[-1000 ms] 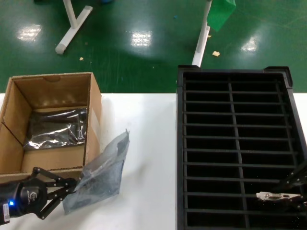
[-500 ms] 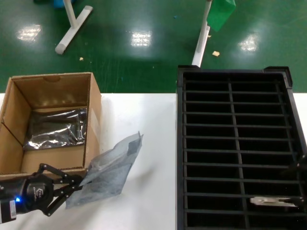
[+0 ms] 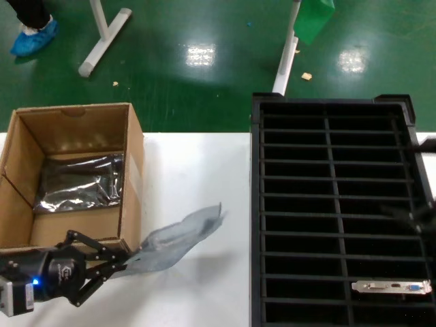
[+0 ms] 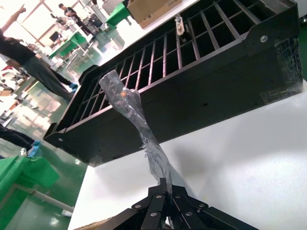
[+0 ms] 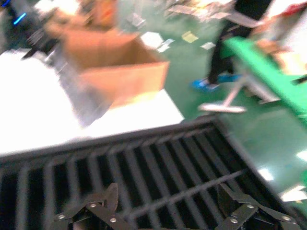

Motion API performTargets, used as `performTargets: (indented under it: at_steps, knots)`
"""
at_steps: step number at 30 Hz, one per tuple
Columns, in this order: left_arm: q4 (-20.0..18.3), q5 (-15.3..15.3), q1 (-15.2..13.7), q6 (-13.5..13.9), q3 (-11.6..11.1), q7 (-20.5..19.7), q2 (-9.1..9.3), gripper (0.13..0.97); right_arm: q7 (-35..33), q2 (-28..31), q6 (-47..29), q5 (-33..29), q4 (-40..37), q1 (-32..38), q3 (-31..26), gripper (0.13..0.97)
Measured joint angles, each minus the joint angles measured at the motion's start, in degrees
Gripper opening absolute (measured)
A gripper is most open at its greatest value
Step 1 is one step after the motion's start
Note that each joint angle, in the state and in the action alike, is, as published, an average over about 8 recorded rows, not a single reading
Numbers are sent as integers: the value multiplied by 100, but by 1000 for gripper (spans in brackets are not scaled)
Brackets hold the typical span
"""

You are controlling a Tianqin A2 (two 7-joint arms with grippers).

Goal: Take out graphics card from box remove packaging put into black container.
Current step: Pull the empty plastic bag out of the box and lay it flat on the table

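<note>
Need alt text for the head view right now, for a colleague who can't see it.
The left gripper holds the empty packaging over the white table, beside the box, which holds another silvery bag. The graphics card sits in a near slot of the black container.

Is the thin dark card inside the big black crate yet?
Yes. The graphics card sits in a near slot of the black container, silver bracket showing.
</note>
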Motion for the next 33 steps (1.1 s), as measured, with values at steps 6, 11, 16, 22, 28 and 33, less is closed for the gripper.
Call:
performTargets:
  at_steps: [6,11,16,22,28,33]
  knots:
    - [-60,111,-61,-81,114,-87,10,142,530,-41,691,41,271,-399,270,760]
    - [-35,237,-150,-190,239,-178,62,142,358,29,578,116,210,-314,162,844]
    - [-41,352,-193,-388,327,-335,125,142,272,78,540,170,180,-265,88,868]
    - [-207,388,-91,-674,331,-530,215,156,244,118,563,211,172,-244,33,940]
    - [-487,305,131,-972,209,-650,337,187,235,144,590,238,171,-234,-1,956]
    - [-599,261,223,-1092,140,-675,392,245,232,151,598,246,171,-232,-11,966]
